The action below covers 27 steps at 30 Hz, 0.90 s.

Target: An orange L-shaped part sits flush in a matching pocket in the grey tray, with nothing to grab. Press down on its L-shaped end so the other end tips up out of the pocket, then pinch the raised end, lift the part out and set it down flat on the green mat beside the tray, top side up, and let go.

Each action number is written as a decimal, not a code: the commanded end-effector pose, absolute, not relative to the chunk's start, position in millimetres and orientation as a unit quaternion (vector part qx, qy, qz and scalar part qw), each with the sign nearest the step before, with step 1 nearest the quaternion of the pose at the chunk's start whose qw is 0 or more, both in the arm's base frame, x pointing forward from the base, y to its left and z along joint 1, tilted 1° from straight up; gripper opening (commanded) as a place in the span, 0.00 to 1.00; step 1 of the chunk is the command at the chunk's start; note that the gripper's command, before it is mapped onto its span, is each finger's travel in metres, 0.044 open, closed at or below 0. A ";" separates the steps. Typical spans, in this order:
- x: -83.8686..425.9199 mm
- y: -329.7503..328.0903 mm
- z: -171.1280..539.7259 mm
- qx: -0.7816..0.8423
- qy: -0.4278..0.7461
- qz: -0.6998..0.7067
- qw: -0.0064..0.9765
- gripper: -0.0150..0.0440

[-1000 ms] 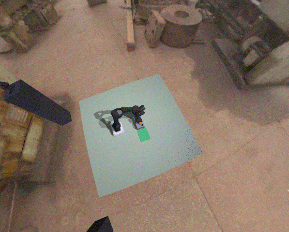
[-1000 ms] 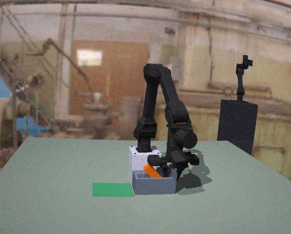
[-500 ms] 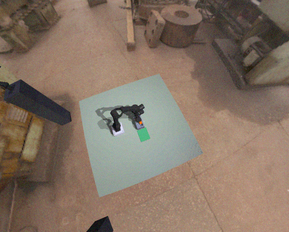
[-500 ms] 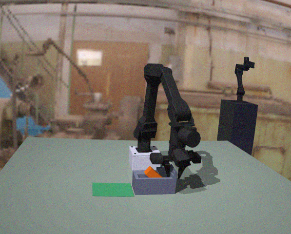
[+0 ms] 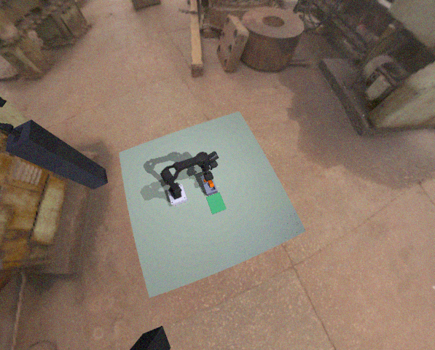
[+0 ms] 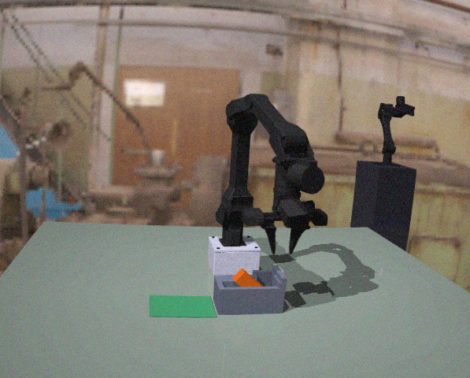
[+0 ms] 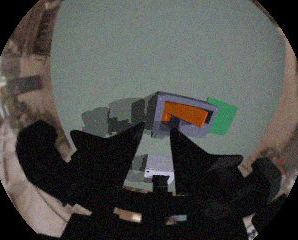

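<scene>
The orange L-shaped part (image 6: pixel 246 279) (image 5: pixel 210 183) (image 7: pixel 184 115) is tilted in the grey tray (image 6: pixel 247 302) (image 5: pixel 210 190) (image 7: pixel 159 102). Its end nearer the green mat is raised above the rim and its other end is down in the pocket. The green mat (image 6: pixel 182 305) (image 5: pixel 215 203) (image 7: pixel 223 118) lies flat against the tray's side. My gripper (image 6: pixel 283 250) (image 7: pixel 157 127) hangs above and behind the tray's far end, clear of the part. Its fingers stand partly apart with nothing between them.
The arm's white base block (image 6: pixel 234 256) (image 5: pixel 178 197) stands right behind the tray. A dark pillar (image 6: pixel 383 199) (image 5: pixel 55 154) carrying a small black jointed arm stands at the table's edge. Another dark block (image 5: pixel 151 339) is at the near edge of the top view.
</scene>
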State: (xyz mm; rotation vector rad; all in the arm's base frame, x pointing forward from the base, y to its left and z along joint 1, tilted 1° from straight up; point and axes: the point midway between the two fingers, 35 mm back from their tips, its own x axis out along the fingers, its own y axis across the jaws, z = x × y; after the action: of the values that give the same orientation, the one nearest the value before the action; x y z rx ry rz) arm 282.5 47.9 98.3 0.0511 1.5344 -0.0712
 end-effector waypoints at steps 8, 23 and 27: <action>280.5 47.0 107.0 0.023 0.694 -0.032 0.719 0.56; 280.5 47.0 107.0 0.023 0.694 -0.032 0.719 0.56; 280.5 47.0 107.0 0.023 0.694 -0.032 0.719 0.56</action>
State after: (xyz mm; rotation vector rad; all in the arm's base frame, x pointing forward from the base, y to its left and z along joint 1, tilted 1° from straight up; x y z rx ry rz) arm 280.3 46.9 107.0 0.0506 1.5352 -0.0707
